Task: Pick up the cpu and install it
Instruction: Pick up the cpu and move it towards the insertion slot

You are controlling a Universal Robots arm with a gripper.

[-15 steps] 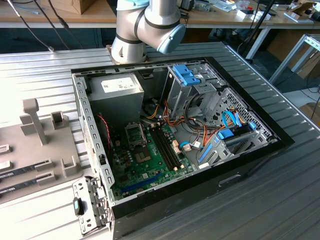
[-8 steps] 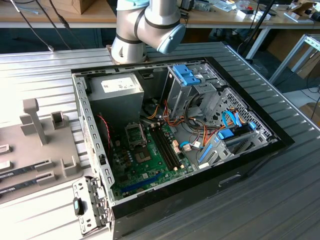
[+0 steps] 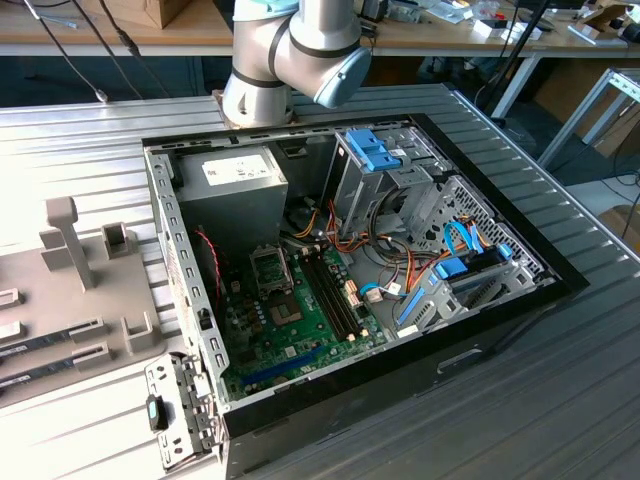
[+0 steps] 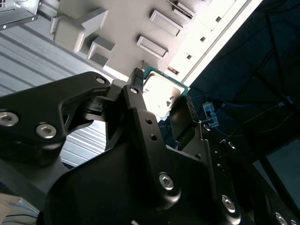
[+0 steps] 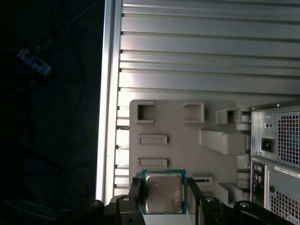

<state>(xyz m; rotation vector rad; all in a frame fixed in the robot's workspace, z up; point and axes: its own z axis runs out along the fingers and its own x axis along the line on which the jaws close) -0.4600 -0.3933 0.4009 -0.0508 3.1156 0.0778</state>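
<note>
On the exterior view's left, a grey tray (image 3: 120, 300) lies on the ribbed metal surface (image 3: 560, 400), at nine o'clock of the open case (image 3: 330, 385). The case's green motherboard (image 3: 290, 335) lies bare, and the arm (image 3: 290, 50) rises at the case's twelve o'clock. The first wrist view brings in the tool (image 5: 163, 199), its black fingers (image 5: 134, 194) clamped on two opposite edges of the cpu (image 5: 163, 192). The cpu is held over the tray's recesses, with the case's rear panel (image 5: 281, 140) beside the tray. The cpu is a small flat square, silvery on top and rimmed in green; the second wrist view catches glare on its top. Faint marks on it, the rear panel's white label (image 5: 287, 171) and the power supply (image 3: 230, 195) label are too small to read.
</note>
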